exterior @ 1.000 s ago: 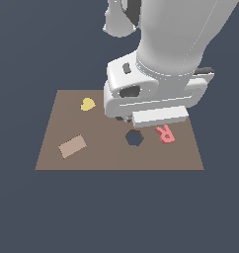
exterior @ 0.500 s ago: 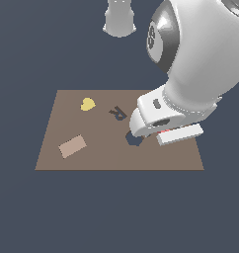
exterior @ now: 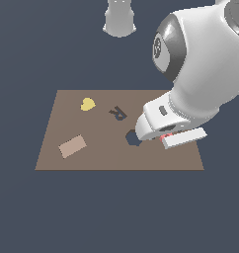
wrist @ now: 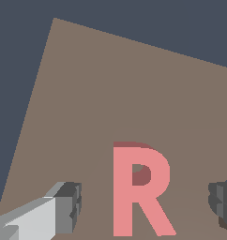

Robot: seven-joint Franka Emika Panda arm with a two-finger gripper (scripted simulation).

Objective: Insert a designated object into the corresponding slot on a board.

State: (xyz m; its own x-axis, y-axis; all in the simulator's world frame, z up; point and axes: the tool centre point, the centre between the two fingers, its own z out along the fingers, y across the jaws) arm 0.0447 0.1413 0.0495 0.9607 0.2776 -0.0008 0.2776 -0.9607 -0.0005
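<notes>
Arm: the white Panda body fills the exterior view's right and hides most of the board's corner there; the wrist hangs low over that corner, judged a pre-grasp descent.
Board: brown board [exterior: 92, 158] lies flat on the dark ground; no tabletop edge is distinguishable. In the wrist view the board [wrist: 110, 84] shows a long straight edge against the dark ground, well clear of the block.
Gripper: gripper [wrist: 146, 206] straddles the block; jaws stand wide, one finger [wrist: 64, 208] on each flank, both apart from the block, nothing held. Judged set this way so closing pinches the letter across its width.
Tan tile: tan rectangular tile [exterior: 72, 146] rests near the board's corner at the exterior view's left, well apart from the work area.
Hexagonal hole: dark hexagonal hole [exterior: 132, 138] sits just beside the wrist housing, between block and slot.
R block: salmon-red R block [wrist: 139, 187] lies flat on the board between the fingers; in the exterior view only a red sliver [exterior: 168, 135] shows under the wrist.
R slot: dark R-shaped slot [exterior: 118, 113] is open and unobstructed, near the board's middle.
Yellow piece: yellow heart-like piece [exterior: 87, 104] lies beyond the slot, clear of the path.
Room: bare board surrounds the block on all visible sides; the carry to the slot passes over or beside the hexagonal hole, so lift before translating.
</notes>
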